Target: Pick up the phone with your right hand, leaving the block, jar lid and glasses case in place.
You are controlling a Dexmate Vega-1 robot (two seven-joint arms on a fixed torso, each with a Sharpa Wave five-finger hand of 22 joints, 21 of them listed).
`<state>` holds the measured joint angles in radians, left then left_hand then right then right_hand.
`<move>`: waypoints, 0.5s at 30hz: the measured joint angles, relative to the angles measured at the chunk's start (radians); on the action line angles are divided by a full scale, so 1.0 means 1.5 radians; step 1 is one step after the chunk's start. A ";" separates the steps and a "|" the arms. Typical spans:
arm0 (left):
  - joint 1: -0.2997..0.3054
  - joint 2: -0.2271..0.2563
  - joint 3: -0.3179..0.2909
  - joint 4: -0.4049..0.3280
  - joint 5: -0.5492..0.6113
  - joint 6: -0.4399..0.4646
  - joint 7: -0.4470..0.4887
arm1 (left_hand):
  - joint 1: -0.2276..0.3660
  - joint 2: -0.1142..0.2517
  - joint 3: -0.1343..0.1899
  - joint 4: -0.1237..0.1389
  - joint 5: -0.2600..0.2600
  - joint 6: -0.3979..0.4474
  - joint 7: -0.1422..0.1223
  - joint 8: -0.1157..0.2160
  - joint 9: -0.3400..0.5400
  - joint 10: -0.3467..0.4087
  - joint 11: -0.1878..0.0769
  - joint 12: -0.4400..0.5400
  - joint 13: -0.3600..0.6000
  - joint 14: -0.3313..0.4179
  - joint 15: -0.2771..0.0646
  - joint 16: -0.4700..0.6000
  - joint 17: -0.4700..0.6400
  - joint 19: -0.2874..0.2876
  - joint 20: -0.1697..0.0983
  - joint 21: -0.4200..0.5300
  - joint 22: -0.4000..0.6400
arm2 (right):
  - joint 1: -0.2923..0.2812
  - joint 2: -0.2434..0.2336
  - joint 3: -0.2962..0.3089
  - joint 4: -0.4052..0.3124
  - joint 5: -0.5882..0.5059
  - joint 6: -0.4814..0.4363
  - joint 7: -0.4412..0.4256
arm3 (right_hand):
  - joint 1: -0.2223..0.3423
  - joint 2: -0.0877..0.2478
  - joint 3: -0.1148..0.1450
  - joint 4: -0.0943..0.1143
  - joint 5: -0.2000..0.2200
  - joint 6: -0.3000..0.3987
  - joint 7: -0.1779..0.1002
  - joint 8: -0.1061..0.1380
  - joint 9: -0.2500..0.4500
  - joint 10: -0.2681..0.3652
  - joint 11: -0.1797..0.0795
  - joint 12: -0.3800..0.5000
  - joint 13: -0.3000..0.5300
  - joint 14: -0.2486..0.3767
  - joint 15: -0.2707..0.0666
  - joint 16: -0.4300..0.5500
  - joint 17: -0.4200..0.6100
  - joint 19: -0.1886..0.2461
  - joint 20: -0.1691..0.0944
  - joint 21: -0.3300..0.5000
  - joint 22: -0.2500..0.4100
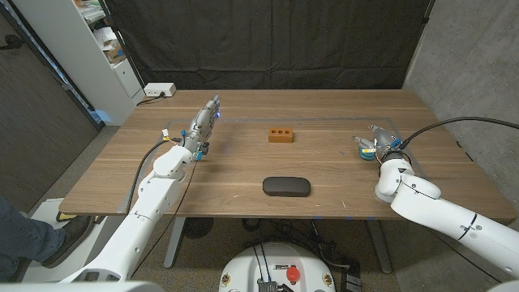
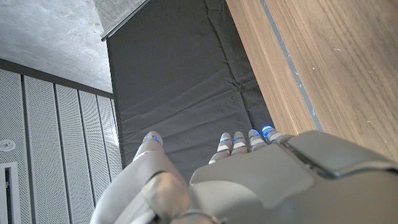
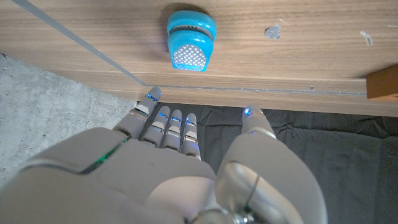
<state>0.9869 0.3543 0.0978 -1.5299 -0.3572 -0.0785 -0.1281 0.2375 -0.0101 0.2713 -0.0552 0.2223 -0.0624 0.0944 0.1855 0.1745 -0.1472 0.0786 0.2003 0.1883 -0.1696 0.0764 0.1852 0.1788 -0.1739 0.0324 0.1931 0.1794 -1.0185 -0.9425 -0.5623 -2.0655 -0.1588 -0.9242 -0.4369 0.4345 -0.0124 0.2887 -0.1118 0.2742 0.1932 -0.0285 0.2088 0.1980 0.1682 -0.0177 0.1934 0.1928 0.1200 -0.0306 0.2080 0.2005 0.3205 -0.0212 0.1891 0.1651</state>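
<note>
R hand [image 1: 375, 146] open, holding nothing; case [image 1: 285, 186] lies well off my fingers [image 3: 174, 127]: no phone visible, so locate it w/o touching the block [image 1: 280, 135].

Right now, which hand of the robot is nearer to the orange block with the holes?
Left, though only slightly. The left hand is to the block's left and a little farther back. The right hand is to its right, slightly nearer the front edge.

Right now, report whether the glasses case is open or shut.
Shut. In the head view the glasses case lies on the table as one smooth dark oval, no lid raised, nothing visible inside.
</note>
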 measured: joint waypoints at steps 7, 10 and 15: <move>-0.001 0.000 0.000 0.005 0.000 0.000 -0.002 | 0.000 0.007 0.000 0.000 0.000 0.000 0.000 0.000 0.000 0.000 0.000 0.000 0.000 0.000 0.000 0.000 0.000 0.000 0.000 0.000 0.000 | 0.018 0.002 -0.021 0.005 -0.006 -0.022 0.010 | 0.002 -0.002 -0.001 -0.005 0.000 0.000 0.000 0.000 0.000 0.000 0.000 0.000 0.000 -0.003 0.003 0.000 0.000 -0.005 0.005 -0.003 0.000; -0.001 0.000 -0.002 0.005 0.000 0.000 -0.002 | 0.000 0.007 0.000 0.000 0.000 0.000 0.000 0.000 0.000 0.000 0.000 0.000 0.000 0.000 0.000 0.000 0.000 0.003 0.003 0.000 0.000 | 0.024 0.004 -0.027 0.007 -0.007 -0.028 0.012 | 0.002 -0.002 -0.001 -0.005 0.000 0.000 0.000 0.000 0.000 0.000 0.000 0.000 0.000 -0.003 0.003 0.000 0.000 -0.005 0.005 -0.003 0.000; 0.000 0.001 -0.003 0.005 0.000 0.000 -0.003 | 0.000 0.007 0.000 0.000 0.000 0.000 0.000 0.000 0.000 0.000 0.000 0.000 0.000 0.000 0.000 0.000 0.000 0.003 0.003 0.000 0.000 | 0.035 0.008 -0.042 0.014 -0.013 -0.037 0.014 | 0.010 -0.010 0.002 -0.011 0.004 0.018 -0.006 0.004 0.000 0.009 0.003 0.005 0.000 0.004 -0.004 0.000 0.000 -0.005 0.005 -0.003 0.000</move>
<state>0.9865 0.3561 0.0928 -1.5218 -0.3572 -0.0783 -0.1327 0.2374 0.0006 0.2713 -0.0552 0.2223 -0.0624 0.0945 0.1855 0.1745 -0.1472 0.0786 0.2003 0.1884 -0.1696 0.0763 0.1852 0.1789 -0.1698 0.0364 0.1931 0.1792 -0.9655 -0.9312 -0.6254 -2.0443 -0.1786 -0.9796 -0.4165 0.4497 -0.0271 0.2911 -0.1286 0.2801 0.2204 -0.0370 0.2147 0.1979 0.1810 -0.0126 0.2012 0.1928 0.1257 -0.0363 0.2080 0.2005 0.3134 -0.0141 0.1849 0.1651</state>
